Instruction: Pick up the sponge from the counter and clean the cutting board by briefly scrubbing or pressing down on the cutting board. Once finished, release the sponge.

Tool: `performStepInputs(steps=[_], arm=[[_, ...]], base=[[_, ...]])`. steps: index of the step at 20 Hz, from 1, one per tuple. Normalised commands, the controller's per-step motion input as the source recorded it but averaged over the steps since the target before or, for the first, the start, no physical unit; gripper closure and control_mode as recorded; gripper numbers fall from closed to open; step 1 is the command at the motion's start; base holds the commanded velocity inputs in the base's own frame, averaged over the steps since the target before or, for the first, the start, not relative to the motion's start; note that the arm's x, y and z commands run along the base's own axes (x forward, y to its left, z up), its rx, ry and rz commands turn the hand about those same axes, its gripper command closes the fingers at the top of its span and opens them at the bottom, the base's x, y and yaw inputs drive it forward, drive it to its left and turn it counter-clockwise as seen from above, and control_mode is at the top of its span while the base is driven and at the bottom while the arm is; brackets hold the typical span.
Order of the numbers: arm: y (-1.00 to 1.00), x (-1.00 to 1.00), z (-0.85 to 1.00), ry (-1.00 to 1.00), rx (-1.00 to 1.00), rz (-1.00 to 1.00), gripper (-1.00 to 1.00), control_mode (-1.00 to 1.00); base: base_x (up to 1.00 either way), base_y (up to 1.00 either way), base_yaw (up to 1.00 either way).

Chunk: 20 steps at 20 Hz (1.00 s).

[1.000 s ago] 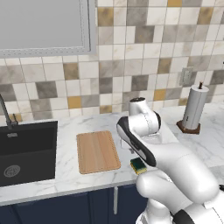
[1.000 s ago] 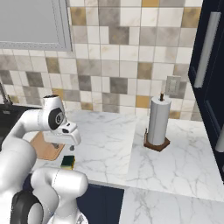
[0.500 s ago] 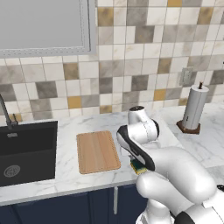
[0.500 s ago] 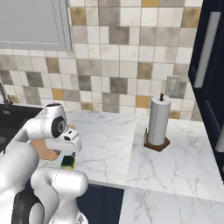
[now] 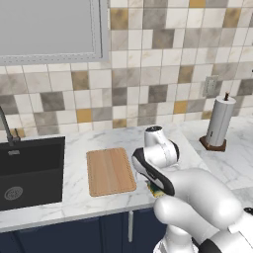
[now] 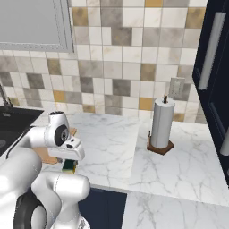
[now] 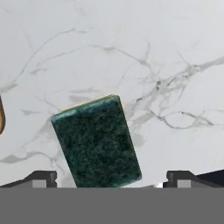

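The sponge (image 7: 94, 142) lies flat on the white marble counter (image 7: 144, 52), dark green scrub side up, with a thin yellow edge along its top. My gripper (image 7: 111, 178) is open just above it, one fingertip on each side and clear of its edges. In the base views the hand (image 5: 153, 175) hangs low over the counter's front edge, and a bit of the sponge (image 5: 157, 190) (image 6: 68, 166) peeks out beneath it. The tan wooden cutting board (image 5: 110, 170) lies to the left of the hand, apart from the sponge; a sliver of the board (image 7: 1, 116) is at the left edge of the hand view.
A black sink basin (image 5: 29, 170) with a faucet (image 5: 7, 129) is set into the counter left of the board. A paper towel holder (image 5: 217, 123) (image 6: 162, 125) stands at the back right. Tall dark cabinets (image 6: 214, 67) rise at the far right.
The hand has dropped lower over the sponge near the counter's front edge. The sponge and the board have not moved.
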Motion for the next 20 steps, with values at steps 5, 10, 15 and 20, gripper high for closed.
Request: performStepInputs(steps=[5, 10, 15, 20], arm=[[0.00, 0.00, -0.23, 0.00, 0.00, 0.00, -1.00, -1.00], [0.00, 0.01, -0.18, 0.00, 0.00, 0.01, -1.00, -1.00], [0.00, 0.06, -0.16, 0.00, 0.00, 0.03, -1.00, -1.00], [0.00, 0.02, -0.18, 0.00, 0.00, 0.04, -1.00, -1.00]], base=[[0.00, 0.00, 0.00], [0.00, 0.00, 0.00], [0.00, 0.00, 0.00], [0.00, 0.00, 0.00]])
